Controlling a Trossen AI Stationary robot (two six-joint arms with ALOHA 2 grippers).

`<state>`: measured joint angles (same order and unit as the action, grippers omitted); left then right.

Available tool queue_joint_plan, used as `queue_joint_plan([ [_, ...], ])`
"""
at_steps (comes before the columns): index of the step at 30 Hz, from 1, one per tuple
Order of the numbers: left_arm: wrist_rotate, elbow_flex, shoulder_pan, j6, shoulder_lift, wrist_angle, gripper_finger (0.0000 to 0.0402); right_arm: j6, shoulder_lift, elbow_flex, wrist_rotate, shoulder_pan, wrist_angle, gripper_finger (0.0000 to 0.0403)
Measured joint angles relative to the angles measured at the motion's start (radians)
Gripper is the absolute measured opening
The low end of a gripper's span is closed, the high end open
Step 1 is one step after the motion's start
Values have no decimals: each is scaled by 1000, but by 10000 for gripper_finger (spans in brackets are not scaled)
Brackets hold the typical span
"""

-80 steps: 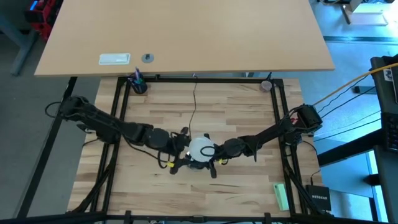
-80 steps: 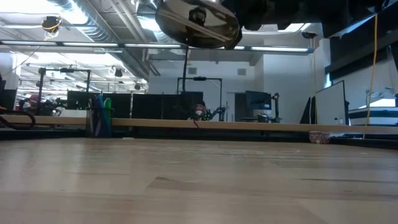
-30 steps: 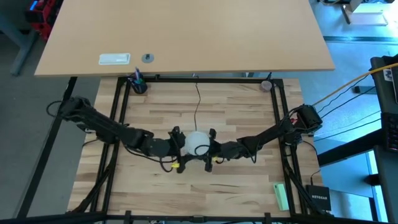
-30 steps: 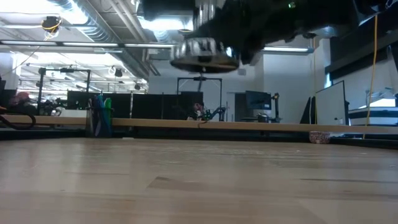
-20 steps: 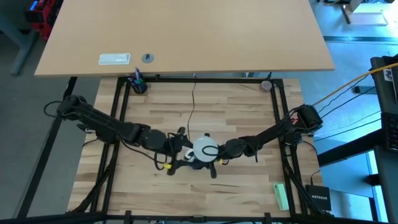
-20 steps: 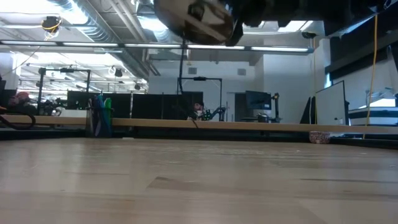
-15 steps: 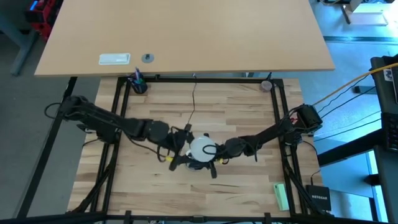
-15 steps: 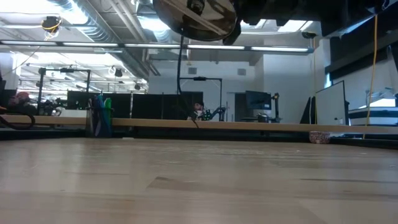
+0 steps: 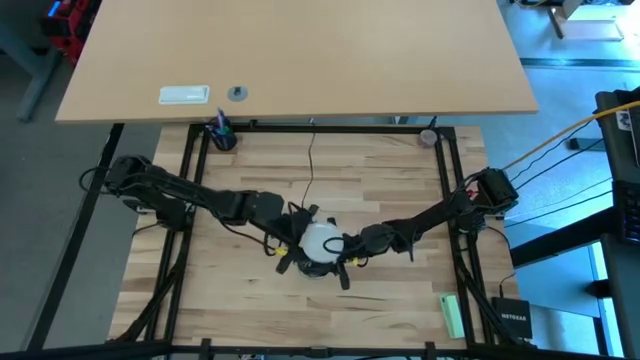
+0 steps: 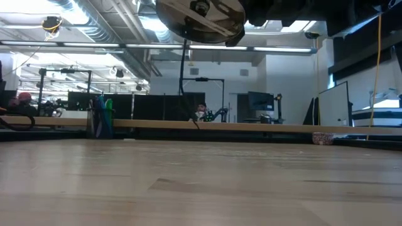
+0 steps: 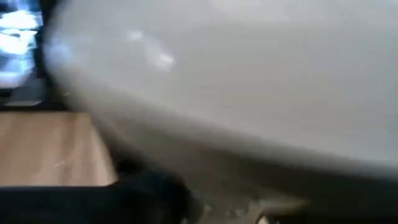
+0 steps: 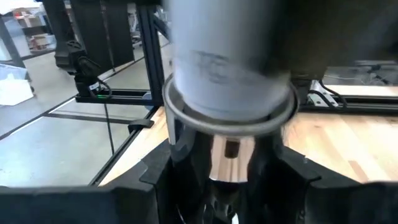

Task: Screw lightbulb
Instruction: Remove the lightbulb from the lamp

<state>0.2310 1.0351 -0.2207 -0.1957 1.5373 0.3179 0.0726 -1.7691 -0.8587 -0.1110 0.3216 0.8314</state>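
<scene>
Bulbs: one bulb (image 9: 319,240), between both hands.
Left hand (image 9: 297,243): closing on bulb.
Right hand (image 9: 345,246): clamped on socket (image 12: 227,127).

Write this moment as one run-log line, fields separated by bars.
stage: screwing | frosted white lightbulb: in round silver metal socket, above table | left pincer: at bulb | right pincer: shut on socket

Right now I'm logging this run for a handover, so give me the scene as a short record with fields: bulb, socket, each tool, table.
bulb: white dome mid-table, raised, seated in the socket
socket: silver, clear of the table, black cord running to the far edge
left tool: at the bulb's dome, closing on it; grip not confirmed
right tool: shut on socket
table: wood; green object at near right corner
</scene>
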Motion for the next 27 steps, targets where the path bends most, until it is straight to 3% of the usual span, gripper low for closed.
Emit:
queue_joint_plan([
  [3,-109,1,-6,26,-47,-124,138,14,0,-3,-64,-2,-24,176],
  [7,-391,2,-45,-2,-100,-246,137,29,0,-5,-199,-5,-54,176],
  [14,-821,2,-121,-163,5,-164,137,87,-4,0,-467,1,-126,176],
  [17,-974,5,-138,-265,77,-146,137,142,-5,1,-531,-1,-210,176],
  [23,-1011,0,-144,-264,132,-101,135,186,-32,2,-547,-11,-254,176],
  [27,-978,-1,-145,-211,121,-111,135,171,-35,2,-446,-26,-245,181],
])
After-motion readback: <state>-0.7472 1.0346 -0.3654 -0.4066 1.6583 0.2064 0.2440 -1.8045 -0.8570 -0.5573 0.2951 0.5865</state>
